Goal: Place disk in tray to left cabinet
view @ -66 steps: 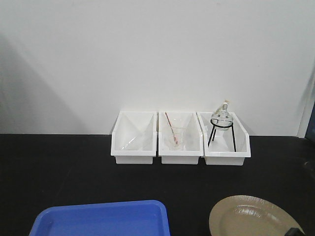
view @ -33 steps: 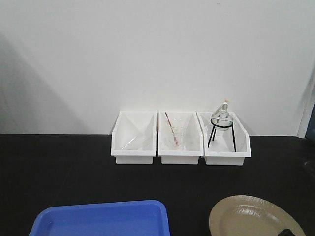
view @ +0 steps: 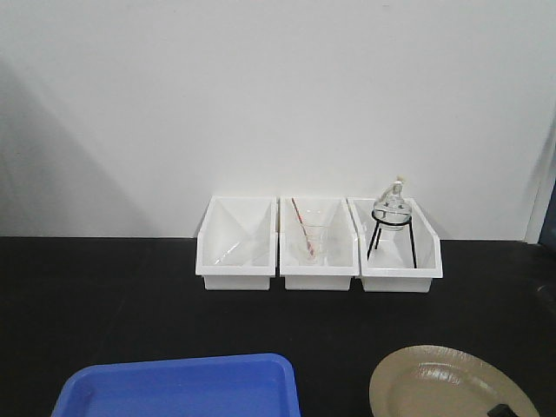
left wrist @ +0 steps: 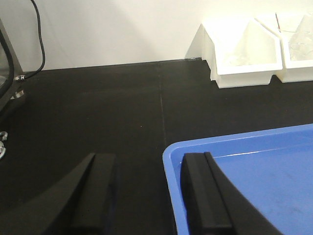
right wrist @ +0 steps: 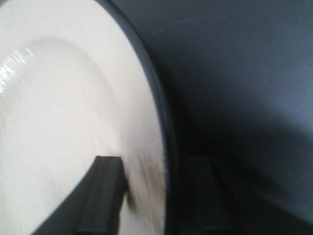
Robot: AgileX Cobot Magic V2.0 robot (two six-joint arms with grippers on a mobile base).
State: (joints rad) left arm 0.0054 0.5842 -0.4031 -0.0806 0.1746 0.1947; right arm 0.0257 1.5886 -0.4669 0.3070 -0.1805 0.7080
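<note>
While the jaws of the right gripper (right wrist: 154, 164) sit apart astride the rim of the disk (view: 443, 382) at 5 o'clock on the worktop (view: 104, 295), and the left gripper (left wrist: 146, 161) gapes well above the worktop, a shallow bite could let the disk slip on lift.

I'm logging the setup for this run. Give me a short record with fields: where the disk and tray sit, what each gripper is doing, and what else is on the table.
disk: flat on the black table, right of the tray, apart from it
tray: front left, disk not in it
left gripper: open, jaws empty, well above the table
right gripper: open, jaws straddling the disk's rim; view blurred
white bins: three in a row by the wall
</note>
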